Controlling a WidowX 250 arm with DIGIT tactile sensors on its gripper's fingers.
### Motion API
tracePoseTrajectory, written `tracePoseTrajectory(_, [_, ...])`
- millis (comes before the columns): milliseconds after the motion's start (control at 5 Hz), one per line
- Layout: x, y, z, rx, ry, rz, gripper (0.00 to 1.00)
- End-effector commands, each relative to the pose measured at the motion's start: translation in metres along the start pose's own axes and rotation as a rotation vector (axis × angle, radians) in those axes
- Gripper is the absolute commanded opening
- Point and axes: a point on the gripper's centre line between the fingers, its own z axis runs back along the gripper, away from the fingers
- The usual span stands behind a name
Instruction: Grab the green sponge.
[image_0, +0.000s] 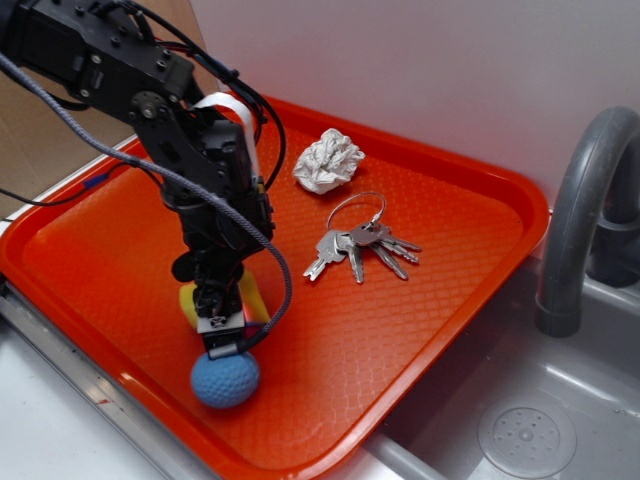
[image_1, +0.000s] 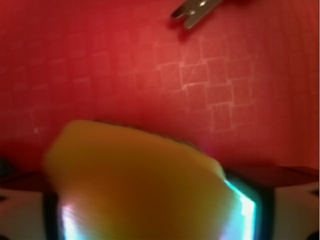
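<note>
Yellow foam of the green sponge (image_1: 140, 185), blurred and mostly hidden, sits clamped in the pincer (image_0: 222, 325).

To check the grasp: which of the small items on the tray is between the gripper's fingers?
The green sponge, mostly yellow, sits inside the gripper. The blue ball lies just beside it; the paper wad and keys lie apart.

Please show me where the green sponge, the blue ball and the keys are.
green sponge (image_1: 135, 175): wrist view, its yellow foam face.
blue ball (image_0: 225, 380): exterior view, its dimpled front.
keys (image_0: 362, 246): exterior view, the fanned blades.
</note>
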Motion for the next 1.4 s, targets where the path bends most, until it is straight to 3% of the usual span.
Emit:
tracePoseTrajectory(0, [-0.008,-0.002,0.054,-0.09,-0.122,0.145,0.0])
tracePoseTrajectory(200, [-0.013,0.035,0.102,-0.207,-0.216,0.373,0.0])
tracePoseTrajectory(600, [-0.064,0.102,0.166,-0.116,-0.228,0.646,0.0])
tracePoseTrajectory(1000, [-0.118,0.132,0.203,-0.056,-0.305,0.863,0.0])
tracePoseTrajectory(1200, [-0.108,0.134,0.2,-0.018,-0.29,0.72,0.0])
